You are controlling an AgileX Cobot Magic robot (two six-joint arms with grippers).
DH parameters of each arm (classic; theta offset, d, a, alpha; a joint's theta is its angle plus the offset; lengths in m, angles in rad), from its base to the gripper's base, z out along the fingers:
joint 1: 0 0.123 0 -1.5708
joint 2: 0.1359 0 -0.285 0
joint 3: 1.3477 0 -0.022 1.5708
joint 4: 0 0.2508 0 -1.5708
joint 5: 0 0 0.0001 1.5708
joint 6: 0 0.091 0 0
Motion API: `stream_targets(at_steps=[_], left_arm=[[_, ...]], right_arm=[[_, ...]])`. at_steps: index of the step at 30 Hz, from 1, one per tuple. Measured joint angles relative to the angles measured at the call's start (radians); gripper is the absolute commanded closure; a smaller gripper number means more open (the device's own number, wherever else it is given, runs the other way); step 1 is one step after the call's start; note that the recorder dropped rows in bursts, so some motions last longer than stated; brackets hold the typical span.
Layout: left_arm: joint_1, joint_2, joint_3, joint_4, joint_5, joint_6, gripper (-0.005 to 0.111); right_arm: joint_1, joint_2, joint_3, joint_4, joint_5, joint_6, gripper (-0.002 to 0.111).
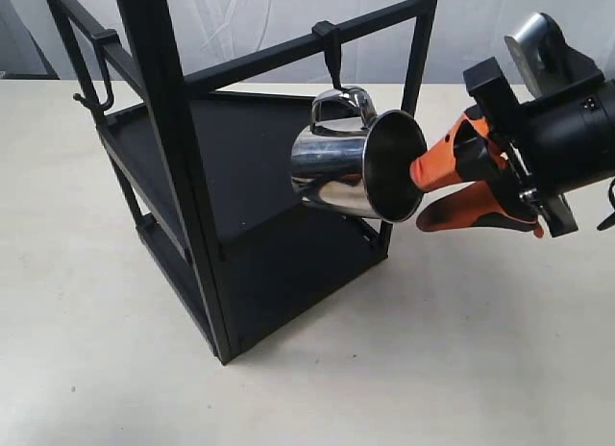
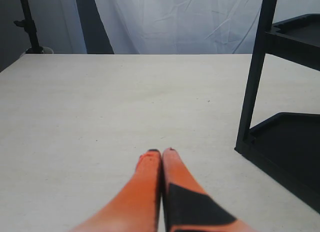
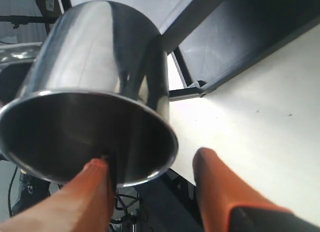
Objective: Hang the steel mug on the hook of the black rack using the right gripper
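The steel mug (image 1: 332, 167) hangs by its looped handle from the short peg hook (image 1: 332, 47) clipped to the black rack's (image 1: 159, 100) upper crossbar. It tilts with its mouth facing my right gripper (image 1: 419, 196). That gripper is open: one orange finger sits at the mug's mouth and the other stays below and apart from the rim. The right wrist view shows the mug (image 3: 100, 57) close up, with the right gripper (image 3: 151, 159) spread wide around its lower rim. My left gripper (image 2: 161, 152) is shut on nothing above the table, beside a rack post (image 2: 255, 67).
A thin curved black hook (image 1: 96, 71) hangs on the rack's left crossbar. Two flat black shelves (image 1: 240, 167) lie behind and below the mug. The pale table (image 1: 432, 369) stretches around the rack's base, and a white curtain hangs behind it.
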Motion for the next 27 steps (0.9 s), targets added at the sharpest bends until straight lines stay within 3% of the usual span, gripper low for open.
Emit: stream_targets(at_steps=[23, 25, 27], left_arm=[[0.0, 0.0, 0.0, 0.0, 0.0, 0.0, 0.105], [0.0, 0.0, 0.0, 0.0, 0.0, 0.0, 0.105], [0.0, 0.0, 0.0, 0.0, 0.0, 0.0, 0.105]], right_arm=[[0.0, -0.15, 0.0, -0.097, 0.0, 0.073, 0.062], [0.0, -0.174, -0.006, -0.124, 0.0, 0.086, 0.069], [0.0, -0.2, -0.023, -0.17, -0.002, 0.098, 0.086]])
